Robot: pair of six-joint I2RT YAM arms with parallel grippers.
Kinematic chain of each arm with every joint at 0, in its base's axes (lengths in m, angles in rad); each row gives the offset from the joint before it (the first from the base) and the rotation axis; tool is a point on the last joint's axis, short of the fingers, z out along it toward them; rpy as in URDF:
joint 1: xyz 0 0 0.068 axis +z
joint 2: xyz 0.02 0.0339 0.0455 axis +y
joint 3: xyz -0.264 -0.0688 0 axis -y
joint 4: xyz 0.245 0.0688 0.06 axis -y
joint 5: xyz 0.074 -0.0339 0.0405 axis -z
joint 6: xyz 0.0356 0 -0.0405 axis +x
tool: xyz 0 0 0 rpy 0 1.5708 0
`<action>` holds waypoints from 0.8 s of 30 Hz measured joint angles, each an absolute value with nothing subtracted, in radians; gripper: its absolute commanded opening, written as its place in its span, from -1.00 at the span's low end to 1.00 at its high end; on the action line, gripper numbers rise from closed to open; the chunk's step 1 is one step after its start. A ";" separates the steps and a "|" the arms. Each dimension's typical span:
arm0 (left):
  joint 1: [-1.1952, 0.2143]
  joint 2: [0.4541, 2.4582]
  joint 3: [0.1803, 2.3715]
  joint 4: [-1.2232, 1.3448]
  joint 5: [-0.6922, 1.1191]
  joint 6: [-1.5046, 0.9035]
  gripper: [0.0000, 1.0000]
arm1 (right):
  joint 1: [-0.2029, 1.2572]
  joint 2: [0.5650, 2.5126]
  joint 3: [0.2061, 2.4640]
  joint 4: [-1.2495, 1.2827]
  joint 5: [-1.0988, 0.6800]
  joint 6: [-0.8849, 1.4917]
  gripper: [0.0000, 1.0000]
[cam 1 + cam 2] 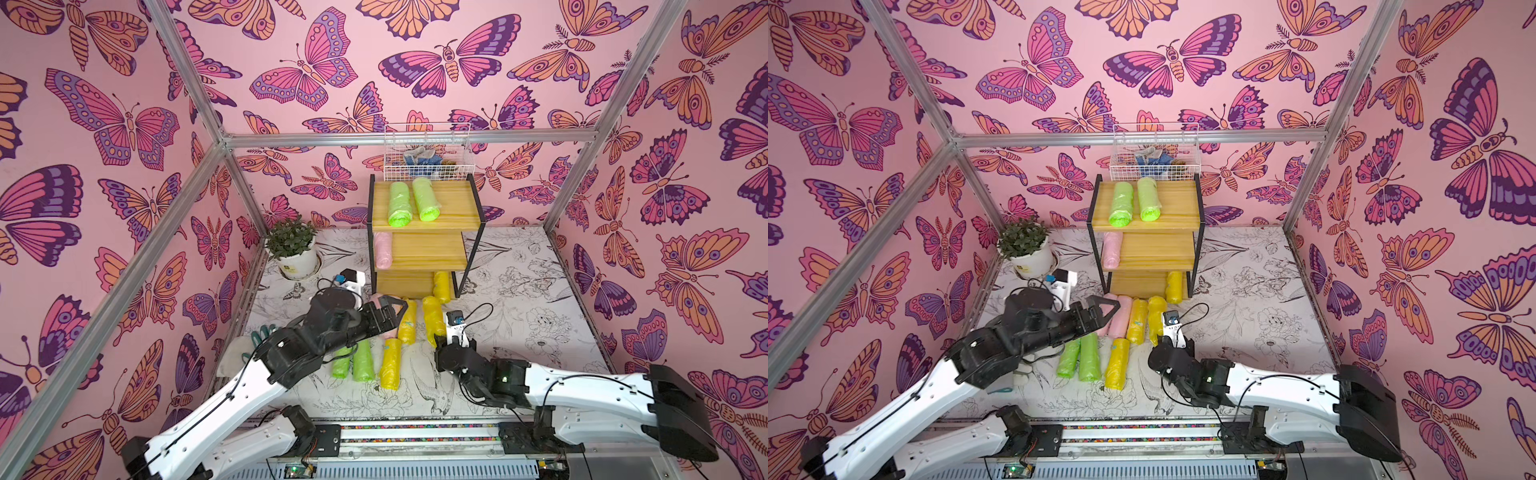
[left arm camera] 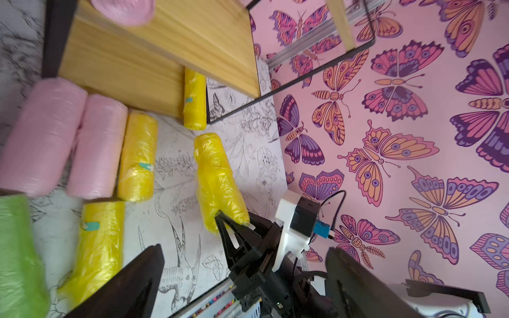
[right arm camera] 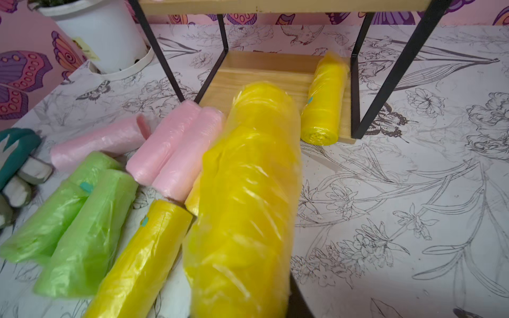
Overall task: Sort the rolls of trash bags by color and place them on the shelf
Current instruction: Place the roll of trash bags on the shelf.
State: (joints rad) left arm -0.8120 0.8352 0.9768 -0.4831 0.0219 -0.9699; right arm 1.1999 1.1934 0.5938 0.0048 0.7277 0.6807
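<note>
**Table**: flower line-print top. Loose rolls are grouped near-centre, in front of the shelf.

**Shelf**: 3 stepped tiers, far-centre.
- Top tier: 2 shelved green rolls, side by side at left.
- Mid tier: 1 shelved pink roll at left edge.
- Bottom tier: 1 shelved yellow roll at right edge.

Sorting is judged approx. a third done.

**Left gripper**: fingers are spread wide w/ nothing between them. It is positioned over the loose pink rolls.

**Right gripper**: fingers are clamped on the near end of the held yellow roll, which is aimed at the bottom tier. Whether its far end rests on the table cannot be told.

**Also on table:** 2 loose green rolls, near-left and touching, and 2 loose yellow rolls.

**Handling (judged):**
- Rolls are taken to be light and soft.
- The crinkly film is likely slippery and dents under squeeze.
- W/ an end grip the far end may droop. A mid-length grip across the dia. is recommended.
- Moderate closure is advised so film is not pulled loose.
- Round bodies may roll once released, so each is to be laid flat against its colour-mate.
</note>
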 measured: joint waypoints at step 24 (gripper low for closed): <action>-0.812 0.436 0.826 -0.515 -0.178 -0.717 0.96 | 0.888 1.708 0.808 0.484 0.520 0.620 -1.00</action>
State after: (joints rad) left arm -0.8116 0.4358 0.8257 -0.5152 -0.1783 -0.7166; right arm 0.8875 1.7084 0.8082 0.4835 0.5201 0.6205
